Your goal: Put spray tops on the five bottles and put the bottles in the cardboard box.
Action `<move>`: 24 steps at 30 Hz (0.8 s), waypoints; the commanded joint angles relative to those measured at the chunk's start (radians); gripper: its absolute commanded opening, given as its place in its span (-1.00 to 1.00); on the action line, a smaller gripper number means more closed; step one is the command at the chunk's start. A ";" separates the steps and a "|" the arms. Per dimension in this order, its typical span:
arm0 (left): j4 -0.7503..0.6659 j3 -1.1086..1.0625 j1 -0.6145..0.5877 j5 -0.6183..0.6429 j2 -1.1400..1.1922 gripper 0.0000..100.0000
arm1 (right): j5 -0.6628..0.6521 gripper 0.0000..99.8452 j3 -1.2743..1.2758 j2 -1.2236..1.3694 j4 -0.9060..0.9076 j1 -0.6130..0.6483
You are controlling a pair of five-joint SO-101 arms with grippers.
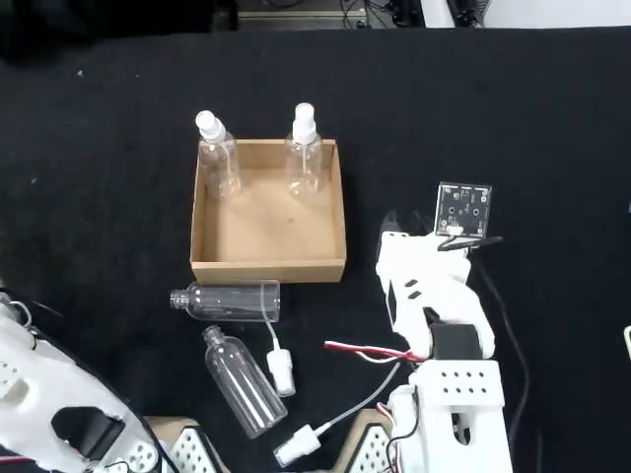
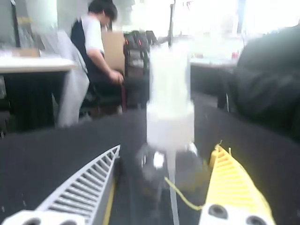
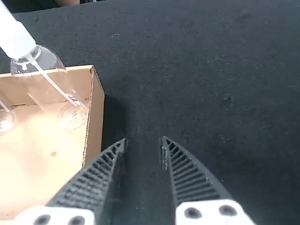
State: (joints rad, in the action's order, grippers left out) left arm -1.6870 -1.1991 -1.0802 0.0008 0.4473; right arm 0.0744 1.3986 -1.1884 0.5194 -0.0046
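right gripper point(image 3: 143, 142): jaws parted, empty, cardboard box point(image 3: 93, 112) just beside | left gripper point(image 2: 167, 150): cannot tell if clamped; spray-topped bottle point(image 2: 169, 122) close before it, long axis upright, top up

The spray top point(image 2: 169, 110) before the left gripper point(image 2: 167, 149) is blurred, its tube point(image 2: 171, 206) cut off.

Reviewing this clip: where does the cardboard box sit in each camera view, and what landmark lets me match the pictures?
High view: the cardboard box lies mid-table, beside the right gripper.
Right wrist view: the box lies alongside the right gripper, with one corner in sight.
Left wrist view: a blurred spray top close ahead, with the room behind.
Shared landmark: the capped bottle standing in the box's corner nearest the right gripper.
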 commanded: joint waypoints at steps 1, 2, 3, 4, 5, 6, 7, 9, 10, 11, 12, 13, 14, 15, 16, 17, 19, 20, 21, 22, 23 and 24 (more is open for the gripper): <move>-0.029 -0.058 -0.010 0.000 -0.157 -0.45 | 0.008 -0.84 -0.007 -0.031 -0.029 -0.017; -0.029 -0.076 -0.005 0.000 -0.175 -0.45 | 0.008 -0.84 -0.007 -0.031 -0.029 -0.017; -0.025 -0.088 0.002 0.000 -0.192 -0.45 | 0.008 -0.84 -0.007 -0.031 -0.029 -0.017; -0.006 -0.093 0.008 0.002 -0.198 -0.45 | 0.008 -0.84 -0.007 -0.031 -0.029 -0.017; 0.023 -0.091 0.013 0.000 -0.198 -0.45 | 0.008 -0.84 -0.007 -0.031 -0.029 -0.017; 0.051 -0.088 0.018 -0.002 -0.199 -0.45 | 0.008 -0.84 -0.007 -0.031 -0.029 -0.017; 0.080 -0.079 0.018 -0.002 -0.198 -0.45 | 0.008 -0.84 -0.007 -0.031 -0.029 -0.017; 0.133 -0.056 0.018 -0.002 -0.198 -0.45 | 0.008 -0.84 -0.007 -0.031 -0.029 -0.017; 0.157 -0.044 0.015 -0.002 -0.198 -0.45 | 0.008 -0.84 -0.007 -0.031 -0.029 -0.017; 0.172 -0.033 0.013 -0.002 -0.198 -0.45 | 0.008 -0.84 -0.007 -0.031 -0.029 -0.017; 0.184 -0.022 0.012 -0.002 -0.198 -0.45 | 0.008 -0.84 -0.007 -0.031 -0.029 -0.017; 0.193 -0.015 0.012 -0.002 -0.198 -0.45 | 0.008 -0.84 -0.007 -0.031 -0.029 -0.017; 0.193 -0.007 0.012 -0.002 -0.198 -0.45 | 0.008 -0.84 -0.007 -0.031 -0.029 -0.017; 0.193 -0.002 0.013 -0.002 -0.198 -0.45 | 0.008 -0.84 -0.007 -0.031 -0.029 -0.017; 0.193 -0.002 0.016 -0.002 -0.198 -0.45 | 0.008 -0.84 -0.007 -0.031 -0.029 -0.017; 0.193 -0.002 0.019 -0.002 -0.198 -0.45 | 0.008 -0.84 -0.007 -0.031 -0.029 -0.017; 0.193 -0.002 0.025 -0.002 -0.196 -0.45 | 0.008 -0.84 -0.007 -0.031 -0.029 -0.017; 0.195 -0.002 0.030 -0.002 -0.196 -0.45 | 0.008 -0.84 -0.007 -0.031 -0.029 -0.017; 0.195 -0.005 0.035 -0.002 -0.196 -0.46 | 0.008 -0.84 -0.007 -0.031 -0.029 -0.017; 0.195 -0.010 0.038 -0.002 -0.196 -0.46 | 0.008 -0.84 -0.007 -0.031 -0.029 -0.017; 0.195 -0.012 0.039 -0.002 -0.196 -0.46 | 0.008 -0.84 -0.007 -0.031 -0.029 -0.017; 0.195 -0.012 0.041 -0.002 -0.196 -0.46 | 0.008 -0.84 -0.007 -0.031 -0.029 -0.017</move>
State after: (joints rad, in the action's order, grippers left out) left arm -1.4952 -1.2375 -1.0587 0.0008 0.3015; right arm 0.0744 1.3986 -1.1884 0.5194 -0.0046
